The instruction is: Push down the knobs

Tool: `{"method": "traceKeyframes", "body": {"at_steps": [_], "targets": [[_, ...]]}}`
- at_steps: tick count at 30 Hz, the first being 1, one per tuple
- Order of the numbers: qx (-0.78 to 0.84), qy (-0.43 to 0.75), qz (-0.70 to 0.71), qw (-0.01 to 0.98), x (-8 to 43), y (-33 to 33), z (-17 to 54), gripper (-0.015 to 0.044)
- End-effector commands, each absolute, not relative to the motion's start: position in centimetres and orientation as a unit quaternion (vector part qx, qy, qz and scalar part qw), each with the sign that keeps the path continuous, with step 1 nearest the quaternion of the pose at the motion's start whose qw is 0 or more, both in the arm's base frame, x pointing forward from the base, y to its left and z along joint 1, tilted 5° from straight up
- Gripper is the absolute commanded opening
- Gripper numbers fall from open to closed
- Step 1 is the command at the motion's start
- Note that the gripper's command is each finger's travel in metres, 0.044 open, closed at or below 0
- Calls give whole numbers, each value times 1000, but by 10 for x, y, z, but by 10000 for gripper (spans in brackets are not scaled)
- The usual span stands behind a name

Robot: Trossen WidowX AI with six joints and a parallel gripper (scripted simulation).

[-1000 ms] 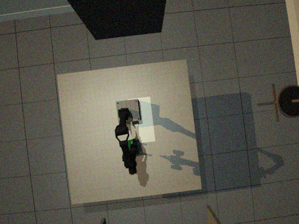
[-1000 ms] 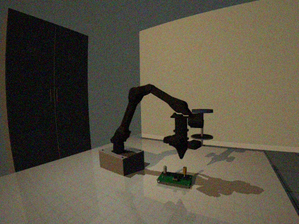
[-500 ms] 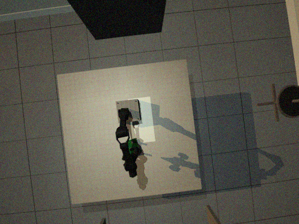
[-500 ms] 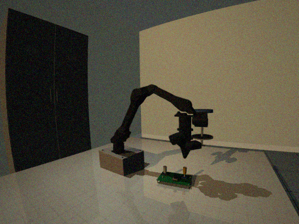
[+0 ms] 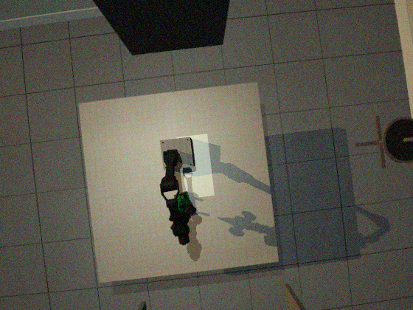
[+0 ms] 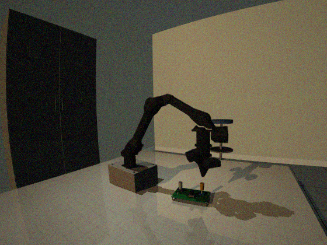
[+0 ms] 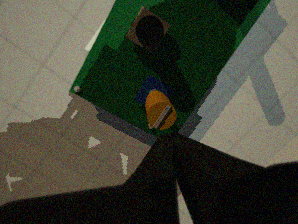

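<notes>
The green circuit board [image 5: 183, 202] [image 6: 184, 196] [image 7: 116, 31] stands on short legs on the table. An orange knob [image 6: 202, 186] [image 7: 160, 115] stands upright at one end of it, above a blue potentiometer [image 7: 151, 87]; a short piece of shaft shows under the knob in the exterior view. A grey knob [image 6: 180, 185] stands at the other end and is out of the wrist view; its gap below is too small to judge. My gripper [image 6: 202, 175] [image 7: 168, 143] is shut and empty, pointing down a little above the orange knob, not touching it.
A square part with a round black top [image 7: 149, 31] sits on the board between the knobs. The arm's box-shaped base [image 5: 184, 145] [image 6: 122, 178] stands behind the board. A dark cabinet [image 6: 49, 96] and a round stand [image 6: 222, 121] are farther off.
</notes>
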State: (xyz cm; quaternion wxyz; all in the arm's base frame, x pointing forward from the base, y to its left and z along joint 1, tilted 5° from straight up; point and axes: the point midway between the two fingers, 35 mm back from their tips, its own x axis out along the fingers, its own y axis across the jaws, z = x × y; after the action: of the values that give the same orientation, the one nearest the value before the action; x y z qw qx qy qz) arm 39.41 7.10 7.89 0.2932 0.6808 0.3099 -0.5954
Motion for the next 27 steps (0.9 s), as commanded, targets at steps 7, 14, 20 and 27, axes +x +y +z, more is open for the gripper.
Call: {"method": "traceKeyframes", "body": {"at_steps": [7, 14, 20, 27], "targets": [[678, 308, -601, 292, 393, 71, 72, 0], [678, 308, -601, 292, 394, 71, 66, 0], [678, 308, -601, 292, 395, 72, 56, 0], [678, 308, -601, 292, 395, 72, 51, 0]]}}
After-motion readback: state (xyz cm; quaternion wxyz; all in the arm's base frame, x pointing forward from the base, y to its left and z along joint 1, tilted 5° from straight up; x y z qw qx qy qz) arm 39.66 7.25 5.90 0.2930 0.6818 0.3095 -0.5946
